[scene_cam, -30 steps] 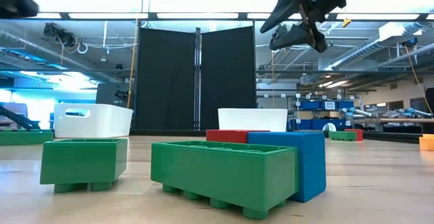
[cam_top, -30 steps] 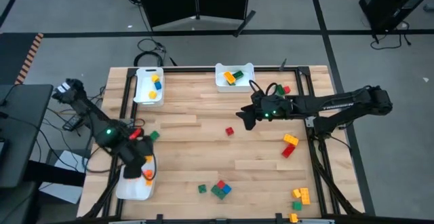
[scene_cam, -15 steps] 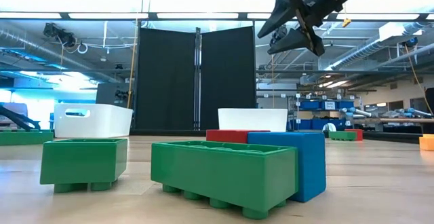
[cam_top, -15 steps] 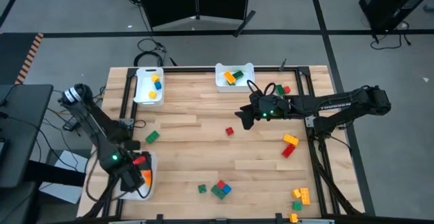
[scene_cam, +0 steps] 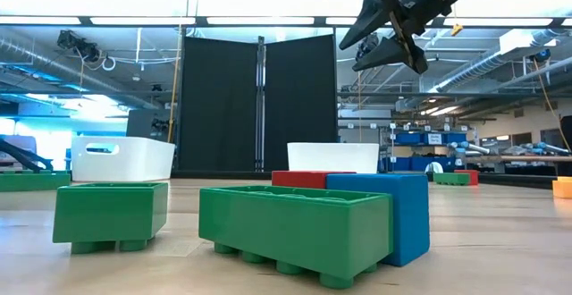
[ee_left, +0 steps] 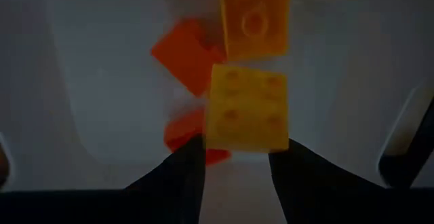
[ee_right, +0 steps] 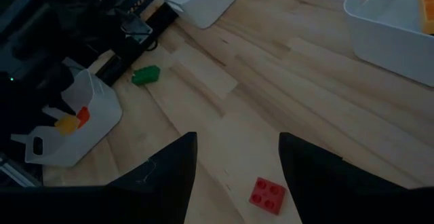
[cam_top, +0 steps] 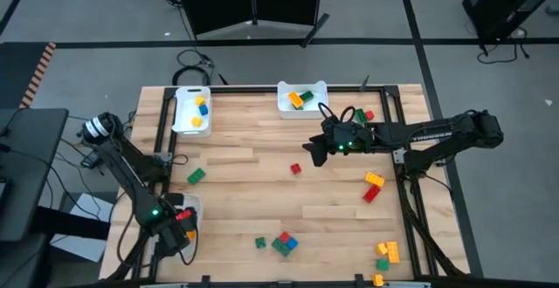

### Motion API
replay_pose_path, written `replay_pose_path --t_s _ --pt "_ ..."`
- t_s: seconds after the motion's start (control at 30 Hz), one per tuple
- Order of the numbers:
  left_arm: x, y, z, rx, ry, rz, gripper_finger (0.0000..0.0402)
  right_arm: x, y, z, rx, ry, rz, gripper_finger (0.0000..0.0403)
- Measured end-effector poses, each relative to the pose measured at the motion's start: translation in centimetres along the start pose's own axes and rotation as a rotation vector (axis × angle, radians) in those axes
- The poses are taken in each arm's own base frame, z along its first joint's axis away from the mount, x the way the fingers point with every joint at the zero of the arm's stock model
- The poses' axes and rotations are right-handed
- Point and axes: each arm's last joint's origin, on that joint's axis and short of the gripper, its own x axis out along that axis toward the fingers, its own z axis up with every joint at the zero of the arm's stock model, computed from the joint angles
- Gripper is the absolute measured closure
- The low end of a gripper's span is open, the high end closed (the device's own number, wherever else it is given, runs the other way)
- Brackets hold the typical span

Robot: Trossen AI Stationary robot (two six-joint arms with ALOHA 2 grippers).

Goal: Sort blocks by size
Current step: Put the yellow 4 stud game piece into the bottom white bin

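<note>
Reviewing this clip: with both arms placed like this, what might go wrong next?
Two risks, as judgement. The left pincer holds a yellow block only by its edge above the white tray; it may tumble out crooked or bounce off the orange blocks already inside. The right pincer hangs open above a small red block lying flat on the table; a descent off centre might push it aside.

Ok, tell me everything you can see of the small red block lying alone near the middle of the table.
The small red block is a square plastic brick with four round studs on top in a two-by-two grid, clear in the right wrist view. It lies flat, studs up, on the bare wooden table, turned slightly askew to the planks. Nothing touches it. The right gripper hovers open close beside it, not holding anything.
</note>
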Motion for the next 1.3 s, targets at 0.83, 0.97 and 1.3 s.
replay_pose_path --t_s 0.83,0.97,1.3 --pt "2.8 0.4 0.3 -0.028 -0.083 -0.083 0.0244 0.0 0.0 0.0 0.001 -0.004 0.004 0.0183" --pt "2.7 0.0 0.5 -0.018 -0.093 -0.129 0.0244 0.0 0.0 0.0 0.001 -0.004 0.005 0.0183" --pt "2.7 -0.1 0.5 -0.018 -0.095 -0.139 0.0218 0.0 0.0 0.0 0.001 -0.004 0.004 0.0183"
